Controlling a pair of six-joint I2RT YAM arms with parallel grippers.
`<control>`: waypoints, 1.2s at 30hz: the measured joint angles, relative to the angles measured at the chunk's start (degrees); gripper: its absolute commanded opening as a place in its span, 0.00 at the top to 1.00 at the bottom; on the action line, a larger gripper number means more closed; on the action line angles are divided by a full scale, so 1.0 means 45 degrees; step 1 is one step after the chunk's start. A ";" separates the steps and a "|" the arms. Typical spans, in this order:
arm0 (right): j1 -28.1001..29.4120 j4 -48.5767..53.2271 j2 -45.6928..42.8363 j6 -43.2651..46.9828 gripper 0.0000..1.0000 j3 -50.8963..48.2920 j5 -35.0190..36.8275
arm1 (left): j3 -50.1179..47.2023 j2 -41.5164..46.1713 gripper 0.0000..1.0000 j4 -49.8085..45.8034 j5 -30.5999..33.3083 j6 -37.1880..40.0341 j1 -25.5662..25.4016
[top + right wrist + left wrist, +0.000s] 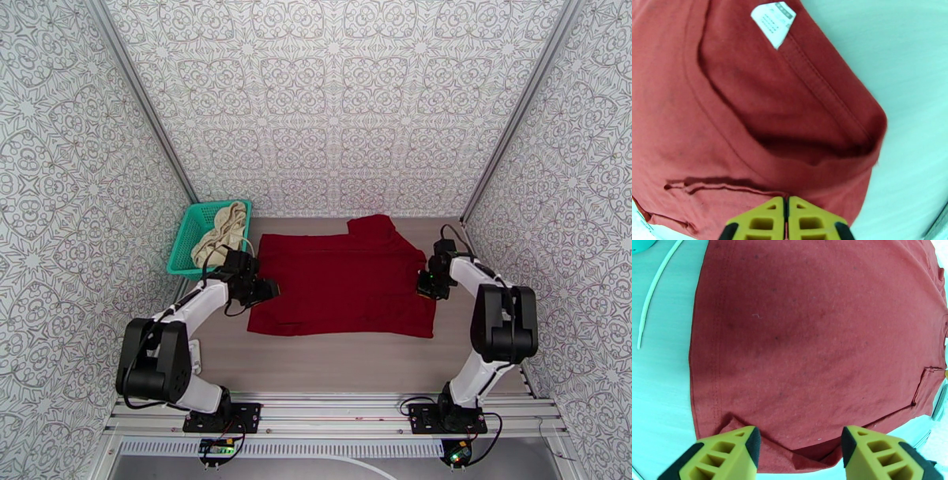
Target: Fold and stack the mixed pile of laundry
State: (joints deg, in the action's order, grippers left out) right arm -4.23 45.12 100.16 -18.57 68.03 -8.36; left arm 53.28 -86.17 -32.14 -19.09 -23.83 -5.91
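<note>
Right wrist: right pincer [787, 200] apparently pinches shirt [691, 118] (collar [821, 85]); left pincer [800, 437] spread.

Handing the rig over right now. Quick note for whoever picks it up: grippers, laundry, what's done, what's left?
Left gripper: open, poised over the hem edge of the dark red shirt.
Right gripper: shut, apparently pinching the shirt beside its collar.
The shirt lies spread flat on the table. The cream garment sits in the teal basket, far left.
Done: shirt laid out.
Left: fold it, take out and fold the cream garment, stack both.
</note>
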 measured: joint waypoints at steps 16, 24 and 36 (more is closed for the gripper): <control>0.0063 0.0525 -0.3104 -0.0005 1.00 -0.1554 -0.1015 | -0.2866 0.1860 0.40 -0.0811 0.1559 -0.1345 0.0563; 0.0097 0.0665 -0.3745 -0.0005 1.00 -0.1880 -0.1209 | -0.3181 0.1773 0.49 -0.0136 0.1870 -0.2055 0.0758; 0.0097 0.0651 -0.3847 -0.0005 1.00 -0.2006 -0.1297 | -0.1239 -0.0389 0.64 -0.0146 0.3531 -0.1928 0.0087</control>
State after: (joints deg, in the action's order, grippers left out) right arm -3.79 48.05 82.85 -18.59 59.00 -14.20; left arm 47.70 -87.92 -32.80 -3.20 -32.51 -5.52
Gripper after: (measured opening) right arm 0.038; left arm 0.393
